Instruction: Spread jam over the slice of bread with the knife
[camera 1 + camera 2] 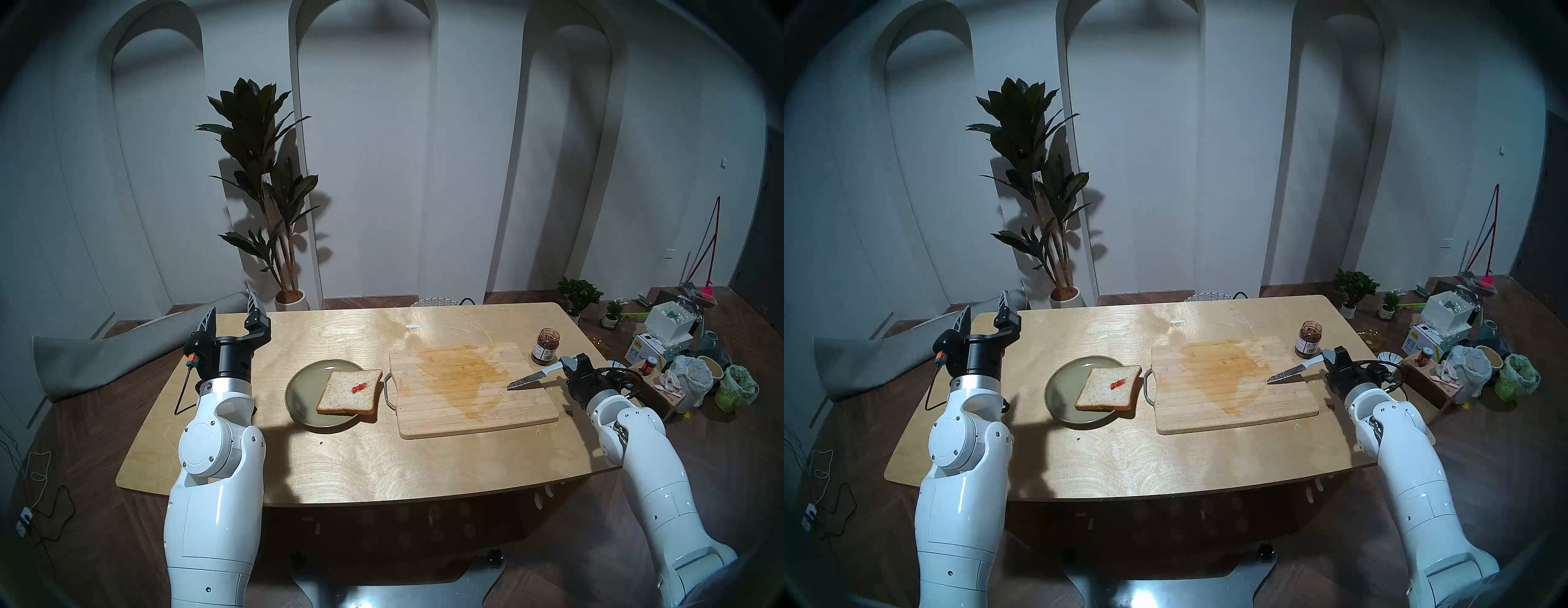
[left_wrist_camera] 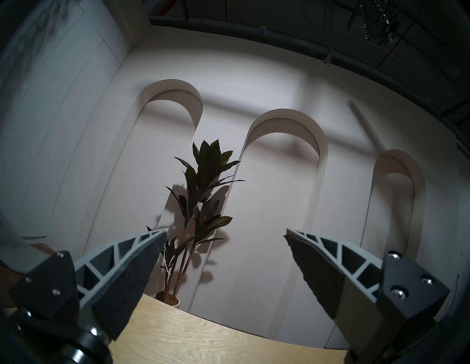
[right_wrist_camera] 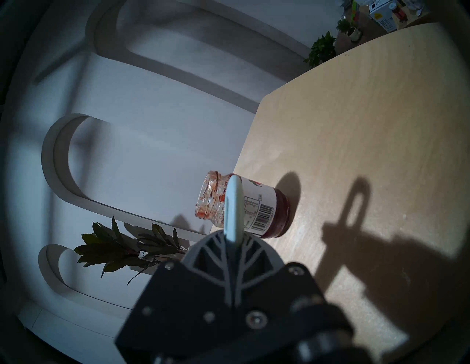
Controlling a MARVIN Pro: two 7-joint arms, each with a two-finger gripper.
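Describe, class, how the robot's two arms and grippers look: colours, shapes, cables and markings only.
Both arms wear glossy white rounded shells with small dark screws and round joint caps. Each wrist is a black cylinder above a silver ring. The left gripper has two grey triangular lattice fingers with black pads, an orange-and-teal connector and a thin black cable. The right gripper is black too, with black cable loops.

The right pincer (image 1: 566, 366) grips the knife (image 1: 535, 377) over the cutting board (image 1: 466, 407) (blade pointing left); the slice of bread (image 1: 350, 391) carries a red jam (image 1: 359, 387) dab.
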